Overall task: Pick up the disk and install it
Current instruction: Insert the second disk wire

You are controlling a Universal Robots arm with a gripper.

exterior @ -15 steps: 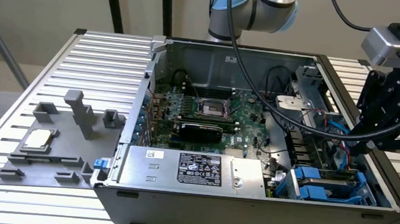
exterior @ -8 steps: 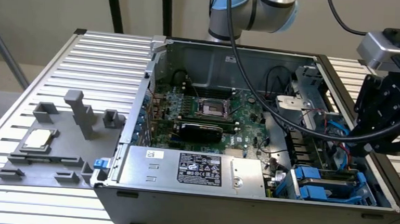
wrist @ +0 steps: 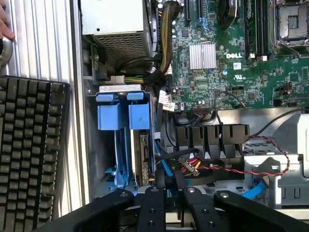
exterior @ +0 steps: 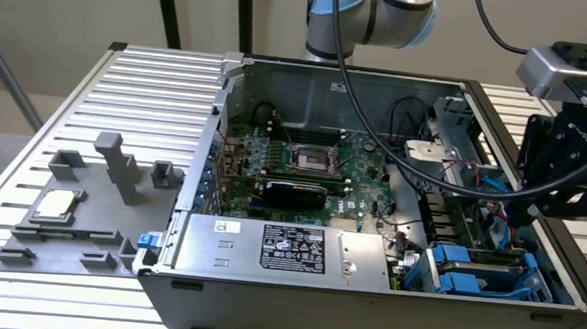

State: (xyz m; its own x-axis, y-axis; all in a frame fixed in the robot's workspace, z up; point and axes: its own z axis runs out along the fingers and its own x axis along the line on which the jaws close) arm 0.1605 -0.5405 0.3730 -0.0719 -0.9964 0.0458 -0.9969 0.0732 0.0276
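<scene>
A: Where is the disk (wrist: 140,118)?

B: In the drive bay at the corner of the case (exterior: 366,310), beside the power supply (exterior: 288,248); it stands on edge in its blue carrier, with a second blue carrier just beside it.

A: And the claw (wrist: 170,186)?

B: Over the inside of the case, near the bay but apart from it; it hangs above the cables (wrist: 212,166) beside the bay, toward the case's end wall; it touches nothing that I can see.

A: Wide or narrow?

B: Narrow; a slim gap shows between the fingers (wrist: 153,203), and nothing sits in that gap; it is holding no disk.

A: So which step is this?

B: My reading: the disk sits in the bay and the claw is empty, so the grasp is either not yet made or already let go; I cannot tell whether the carrier is fully seated.

A: What would a move on the disk call for?

B: I judge it would need the claw lined up over the blue tabs and spread enough to straddle them; the neighbouring carrier and the loose cables leave little room, so a straight, careful approach.

A: Anything else nearby?

B: A keyboard (wrist: 34,145) on the bench (exterior: 166,88), outside the case wall; a hand (wrist: 5,24) rests near its far end.
</scene>
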